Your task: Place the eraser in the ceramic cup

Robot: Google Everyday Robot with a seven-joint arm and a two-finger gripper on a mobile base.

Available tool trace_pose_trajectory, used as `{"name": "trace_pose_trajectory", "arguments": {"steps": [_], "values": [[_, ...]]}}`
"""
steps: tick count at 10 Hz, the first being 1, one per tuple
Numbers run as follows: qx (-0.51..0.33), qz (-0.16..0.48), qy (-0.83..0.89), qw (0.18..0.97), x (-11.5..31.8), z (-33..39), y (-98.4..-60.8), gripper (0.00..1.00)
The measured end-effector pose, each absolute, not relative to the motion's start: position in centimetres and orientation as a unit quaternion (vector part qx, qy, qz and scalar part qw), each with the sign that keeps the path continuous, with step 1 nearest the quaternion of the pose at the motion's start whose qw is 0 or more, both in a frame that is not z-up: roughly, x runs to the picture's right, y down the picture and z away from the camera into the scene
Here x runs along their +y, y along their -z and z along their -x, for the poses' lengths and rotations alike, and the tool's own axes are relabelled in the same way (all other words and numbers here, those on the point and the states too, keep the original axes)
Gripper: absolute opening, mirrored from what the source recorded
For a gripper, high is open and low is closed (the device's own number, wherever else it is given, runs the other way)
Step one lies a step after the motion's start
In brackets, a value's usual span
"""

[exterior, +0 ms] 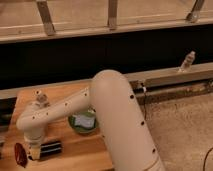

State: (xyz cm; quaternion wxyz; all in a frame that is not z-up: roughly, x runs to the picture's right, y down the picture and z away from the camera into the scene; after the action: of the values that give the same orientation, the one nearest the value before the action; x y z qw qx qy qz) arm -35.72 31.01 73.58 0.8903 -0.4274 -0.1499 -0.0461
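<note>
The eraser (51,148), a flat black block, lies on the wooden table (70,95) near its front left corner. My gripper (34,153) hangs from the white arm (115,115) and points down at the eraser's left end, touching or just above it. The arm's wrist covers the gripper from above. The ceramic cup does not show; it may be hidden behind the arm.
A small dark red oval object (20,154) lies left of the gripper. A green plate (82,123) with something pale in it sits right of the eraser. A small clear bottle (41,98) stands at the table's back left. Another bottle (187,61) stands on the far right ledge.
</note>
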Motion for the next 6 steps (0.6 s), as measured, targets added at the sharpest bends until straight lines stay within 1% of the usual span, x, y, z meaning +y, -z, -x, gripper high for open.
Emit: {"name": "trace_pose_trajectory", "arguments": {"steps": [2, 6], "values": [[-0.159, 0.420, 0.038, 0.893, 30.5, 35.4, -72.9, 0.00], [-0.160, 0.383, 0.017, 0.909, 26.8, 33.3, -69.1, 0.00]]}}
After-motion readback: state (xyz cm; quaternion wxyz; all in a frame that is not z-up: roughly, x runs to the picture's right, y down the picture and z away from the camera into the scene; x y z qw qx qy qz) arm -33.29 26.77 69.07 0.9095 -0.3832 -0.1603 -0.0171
